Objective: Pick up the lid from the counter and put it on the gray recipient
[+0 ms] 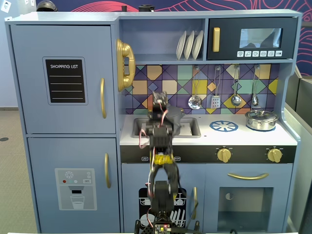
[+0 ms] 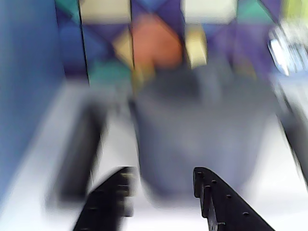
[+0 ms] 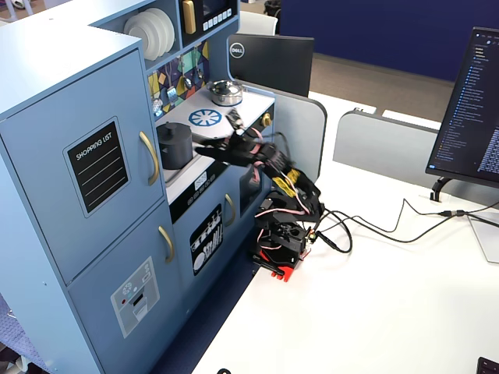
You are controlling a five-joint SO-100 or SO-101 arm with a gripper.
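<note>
The gray recipient (image 3: 175, 146) is a dark matte pot standing in the sink. In the wrist view the gray recipient (image 2: 202, 130) is a blurred gray mass just beyond my fingertips. In a fixed view the arm covers most of the gray recipient (image 1: 176, 115). My gripper (image 2: 162, 172) is open, with nothing between its black fingers (image 2: 216, 197). In a fixed view the gripper (image 3: 203, 148) reaches over the counter edge, close to the pot's side. I cannot make out the lid as a separate thing. Whether it sits on the pot is too blurred to tell.
A shiny steel pot (image 1: 261, 120) stands at the counter's right end, beside the blue-and-white burner print (image 1: 224, 126). Utensils (image 1: 215, 95) hang on the tiled back wall. A dark blurred streak (image 2: 77, 154) lies left of my fingers. The fridge wall (image 2: 24, 96) is close on the left.
</note>
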